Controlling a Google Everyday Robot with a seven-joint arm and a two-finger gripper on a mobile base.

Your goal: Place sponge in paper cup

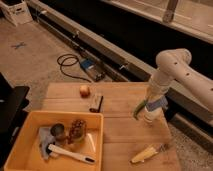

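Note:
A white paper cup (151, 116) stands on the right side of the wooden table (120, 130). A green sponge-like piece (138, 108) sticks out at my gripper, tilted down to the left. My gripper (154, 104), at the end of the white arm (172, 67), hangs straight down just above the cup, with a blue part on its right side. It hides the cup's mouth. I cannot tell whether the green piece is held or rests on the rim.
A yellow bin (27, 150) at the front left holds a pinecone, a can, a cloth and a white-handled tool. An apple (85, 90) and a dark small box (96, 102) lie at the table's back. A yellow object (142, 154) lies front right. Cables lie on the floor behind.

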